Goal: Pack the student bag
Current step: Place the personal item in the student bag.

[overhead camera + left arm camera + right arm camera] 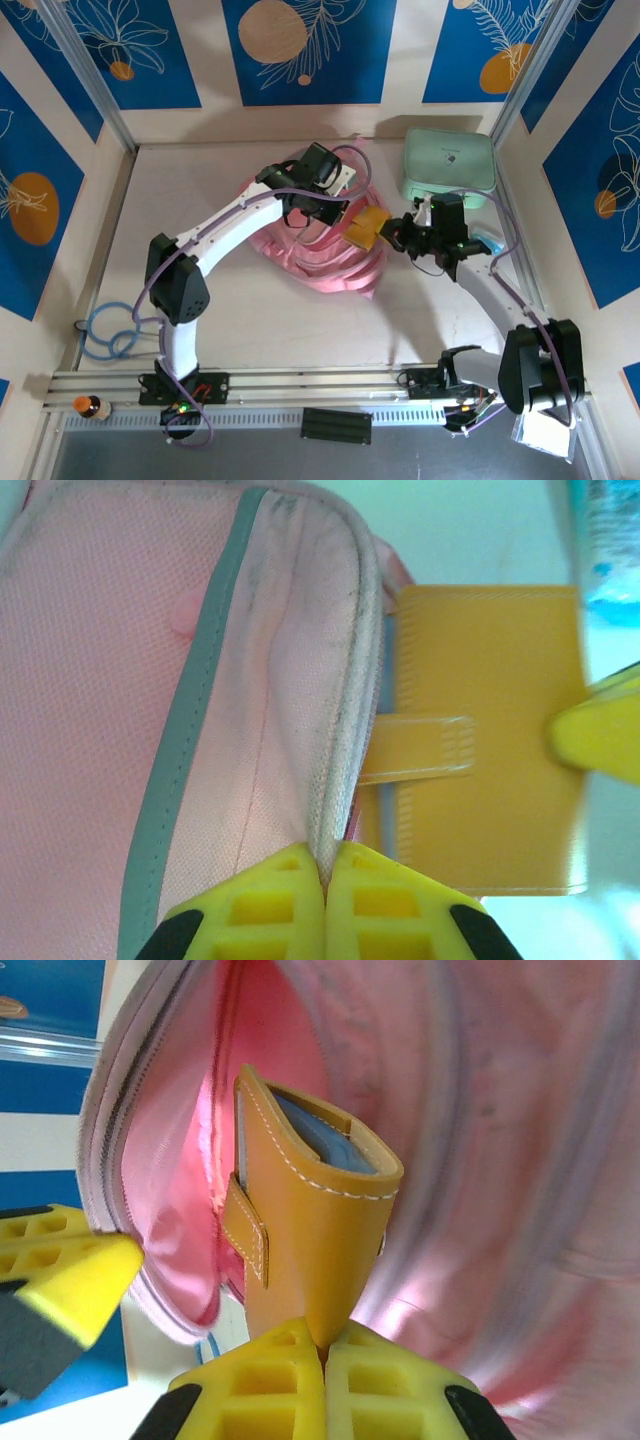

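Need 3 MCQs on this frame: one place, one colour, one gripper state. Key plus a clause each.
1. Where is the mint green case relative to the student bag in the top view?
A. Nearer than it, to the left
B. Beyond it, to the right
C. Inside it

2. What colour is the wallet that the right gripper holds?
A. Black
B. White
C. Mustard yellow

3. What is the left gripper doing?
A. Shut on the bag's opening edge
B. Open above the table
C. Shut on the green case

Key:
1 B: the case lies by the back wall, past the bag's right side.
2 C: the right wrist view shows mustard leather with pale stitching.
3 A: the left wrist view shows its fingers pinched together on the bag's rim.
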Action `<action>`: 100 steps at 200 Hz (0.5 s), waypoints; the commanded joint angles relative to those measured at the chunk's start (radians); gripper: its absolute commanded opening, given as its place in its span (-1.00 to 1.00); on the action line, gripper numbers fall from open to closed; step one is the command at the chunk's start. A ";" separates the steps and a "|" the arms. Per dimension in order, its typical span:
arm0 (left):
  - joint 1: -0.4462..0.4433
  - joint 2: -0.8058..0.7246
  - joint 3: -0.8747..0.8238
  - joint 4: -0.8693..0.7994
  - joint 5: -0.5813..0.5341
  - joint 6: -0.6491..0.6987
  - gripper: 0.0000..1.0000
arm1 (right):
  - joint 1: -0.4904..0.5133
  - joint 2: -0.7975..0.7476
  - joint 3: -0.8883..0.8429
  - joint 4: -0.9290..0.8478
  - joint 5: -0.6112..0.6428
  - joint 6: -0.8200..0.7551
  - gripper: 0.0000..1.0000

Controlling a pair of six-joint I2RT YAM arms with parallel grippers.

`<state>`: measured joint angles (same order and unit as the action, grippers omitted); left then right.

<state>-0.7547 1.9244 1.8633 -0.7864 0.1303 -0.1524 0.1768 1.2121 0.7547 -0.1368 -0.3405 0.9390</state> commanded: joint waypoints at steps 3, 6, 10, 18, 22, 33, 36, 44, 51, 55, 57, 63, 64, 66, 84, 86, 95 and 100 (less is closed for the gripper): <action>-0.012 -0.072 0.028 0.112 0.136 -0.049 -1.00 | 0.023 0.075 0.075 0.019 0.029 0.080 -1.00; -0.011 -0.073 0.028 0.116 0.137 -0.052 -1.00 | 0.025 0.088 0.084 0.012 0.033 0.088 -1.00; -0.012 -0.073 0.028 0.122 0.137 -0.058 -1.00 | 0.027 0.106 0.100 0.002 0.038 0.098 -1.00; -0.010 -0.075 0.031 0.131 0.132 -0.068 -1.00 | 0.032 0.141 0.127 -0.017 0.046 0.112 -1.00; -0.010 -0.075 0.033 0.135 0.127 -0.073 -1.00 | 0.035 0.156 0.141 -0.019 0.046 0.117 -1.00; -0.010 -0.077 0.036 0.151 0.107 -0.091 -1.00 | 0.051 0.201 0.180 -0.035 0.057 0.124 -1.00; -0.010 -0.078 0.037 0.156 0.104 -0.096 -1.00 | 0.056 0.212 0.193 -0.044 0.066 0.123 -1.00; -0.009 -0.080 0.036 0.167 0.096 -0.107 -1.00 | 0.071 0.242 0.225 -0.061 0.083 0.117 -1.00; -0.011 -0.082 0.036 0.173 0.089 -0.114 -1.00 | 0.084 0.268 0.252 -0.070 0.092 0.114 -1.00; -0.011 -0.083 0.036 0.176 0.084 -0.119 -1.00 | 0.092 0.282 0.268 -0.077 0.097 0.114 -1.00; -0.010 -0.083 0.035 0.178 0.083 -0.121 -1.00 | 0.096 0.289 0.275 -0.081 0.101 0.115 -1.00; -0.008 -0.084 0.033 0.183 0.077 -0.127 -1.00 | 0.106 0.309 0.294 -0.088 0.112 0.118 -1.00; -0.009 -0.085 0.033 0.183 0.076 -0.128 -1.00 | 0.109 0.313 0.297 -0.089 0.113 0.119 -1.00; -0.009 -0.085 0.033 0.184 0.075 -0.130 -1.00 | 0.112 0.318 0.302 -0.088 0.116 0.122 -1.00; -0.003 -0.088 0.028 0.198 0.068 -0.151 -1.00 | 0.135 0.378 0.336 -0.057 0.119 0.151 -0.97; -0.002 -0.088 0.027 0.200 0.067 -0.154 -1.00 | 0.137 0.385 0.339 -0.050 0.116 0.155 -0.96; 0.001 -0.091 0.021 0.210 0.061 -0.163 -1.00 | 0.139 0.415 0.354 -0.021 0.087 0.183 -0.90; 0.005 -0.094 0.017 0.217 0.055 -0.170 -1.00 | 0.135 0.429 0.360 0.000 0.064 0.203 -0.85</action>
<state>-0.7555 1.9099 1.8633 -0.6956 0.1761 -0.2737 0.3038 1.5795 1.0706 -0.1749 -0.2394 1.0664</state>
